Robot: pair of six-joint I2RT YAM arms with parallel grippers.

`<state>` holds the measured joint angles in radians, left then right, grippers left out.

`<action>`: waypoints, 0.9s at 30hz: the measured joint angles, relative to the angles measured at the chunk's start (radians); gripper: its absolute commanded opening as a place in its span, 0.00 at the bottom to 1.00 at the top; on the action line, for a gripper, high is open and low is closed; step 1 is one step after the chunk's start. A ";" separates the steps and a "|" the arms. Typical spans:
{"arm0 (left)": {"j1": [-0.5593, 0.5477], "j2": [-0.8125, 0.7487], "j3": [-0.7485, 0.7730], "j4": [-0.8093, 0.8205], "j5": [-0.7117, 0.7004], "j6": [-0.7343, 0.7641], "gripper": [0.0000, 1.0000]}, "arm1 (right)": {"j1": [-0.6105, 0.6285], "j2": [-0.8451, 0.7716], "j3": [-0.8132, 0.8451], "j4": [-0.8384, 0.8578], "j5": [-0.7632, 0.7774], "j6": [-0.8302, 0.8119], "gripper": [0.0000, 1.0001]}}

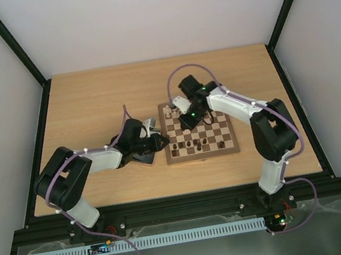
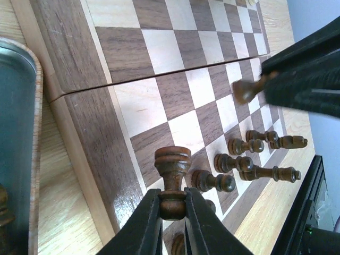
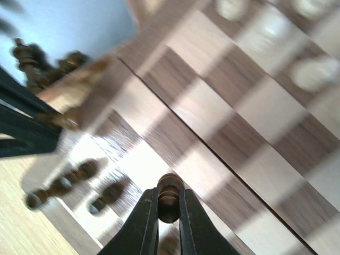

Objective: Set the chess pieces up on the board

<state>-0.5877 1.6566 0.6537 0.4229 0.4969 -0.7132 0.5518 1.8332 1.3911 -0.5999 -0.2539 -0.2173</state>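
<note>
Looking from above, both arms reach onto the checked wooden board (image 1: 220, 133) on the pale bench (image 1: 88, 102), dark pieces (image 1: 190, 145) lining its near rows. Left wrist: left gripper (image 2: 172, 207) clamped on a turned, flat-topped dark piece (image 2: 172, 170) by the board's brown border. Right wrist, blurred: right gripper (image 3: 169, 212) pinching a round-headed dark piece (image 3: 170, 188) above the squares.

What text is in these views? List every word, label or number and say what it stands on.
None can be read.
Board: no letters or numbers on its border.
Pieces, tray, left end effector, right end effector: unmarked.
Arm bases: too small to tell.
</note>
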 measured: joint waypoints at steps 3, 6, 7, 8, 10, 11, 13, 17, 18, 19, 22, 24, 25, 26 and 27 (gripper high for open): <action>0.000 -0.011 0.018 -0.059 0.000 0.026 0.03 | -0.072 -0.064 -0.064 0.002 0.021 -0.006 0.02; 0.000 -0.024 0.037 -0.110 0.000 0.052 0.04 | -0.137 -0.121 -0.134 0.008 0.047 -0.016 0.02; 0.000 -0.027 0.042 -0.122 0.000 0.058 0.04 | -0.154 -0.138 -0.158 0.008 0.056 -0.020 0.02; -0.001 -0.031 0.048 -0.138 0.001 0.064 0.04 | -0.167 -0.153 -0.179 0.009 0.063 -0.024 0.02; -0.002 -0.036 0.061 -0.167 0.001 0.078 0.04 | -0.185 -0.185 -0.229 0.014 0.077 -0.034 0.02; -0.003 -0.037 0.066 -0.180 0.001 0.083 0.04 | -0.190 -0.198 -0.249 0.014 0.083 -0.039 0.02; -0.008 -0.039 0.079 -0.206 0.001 0.095 0.04 | -0.193 -0.220 -0.288 0.015 0.091 -0.049 0.02; -0.016 -0.039 0.095 -0.241 0.000 0.109 0.04 | -0.193 -0.242 -0.334 0.017 0.093 -0.072 0.03; -0.018 -0.039 0.100 -0.249 0.000 0.112 0.04 | -0.193 -0.244 -0.341 0.018 0.095 -0.078 0.03; -0.019 -0.039 0.104 -0.254 0.000 0.113 0.04 | -0.193 -0.244 -0.349 0.018 0.099 -0.086 0.03; -0.025 -0.039 0.116 -0.269 0.000 0.119 0.04 | -0.193 -0.244 -0.365 0.020 0.105 -0.100 0.03; -0.025 -0.039 0.120 -0.276 0.000 0.120 0.04 | -0.193 -0.244 -0.373 0.020 0.105 -0.111 0.03; -0.026 -0.039 0.121 -0.279 0.000 0.121 0.05 | -0.193 -0.244 -0.375 0.019 0.103 -0.116 0.04; -0.027 -0.039 0.121 -0.281 0.000 0.122 0.05 | -0.193 -0.244 -0.375 0.019 0.101 -0.118 0.04; -0.027 -0.039 0.121 -0.283 0.000 0.122 0.05 | -0.193 -0.244 -0.375 0.019 0.099 -0.121 0.04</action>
<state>-0.6151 1.6173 0.7742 0.1402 0.4973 -0.5907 0.3584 1.5894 1.0161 -0.5808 -0.1551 -0.3378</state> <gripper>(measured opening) 0.086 0.090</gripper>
